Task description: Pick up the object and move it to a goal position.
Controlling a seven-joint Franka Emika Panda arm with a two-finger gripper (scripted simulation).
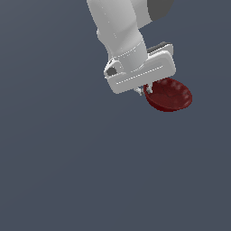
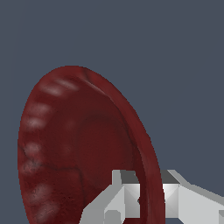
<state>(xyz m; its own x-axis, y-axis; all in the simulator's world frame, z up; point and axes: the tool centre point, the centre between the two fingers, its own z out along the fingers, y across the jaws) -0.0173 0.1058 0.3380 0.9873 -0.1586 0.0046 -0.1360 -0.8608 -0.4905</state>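
Note:
The object is a small dark red bowl [image 1: 170, 94] with a ribbed rim. In the exterior view it shows just below and to the right of the white hand, slightly tilted. My gripper [image 1: 145, 90] comes down on the bowl's rim at the edge nearest the exterior view's left. The wrist view shows the bowl [image 2: 74, 148] large and tilted. Its rim runs between my two grey-white fingers [image 2: 114, 197], one inside the bowl and one outside, and the gripper [image 2: 148, 197] is shut on that rim. The hand hides part of the bowl in the exterior view.
Around the bowl lies only a plain dark grey-blue surface [image 1: 67, 171]. The white arm [image 1: 117, 27] comes in from the top of the exterior view. No goal marker shows in either view.

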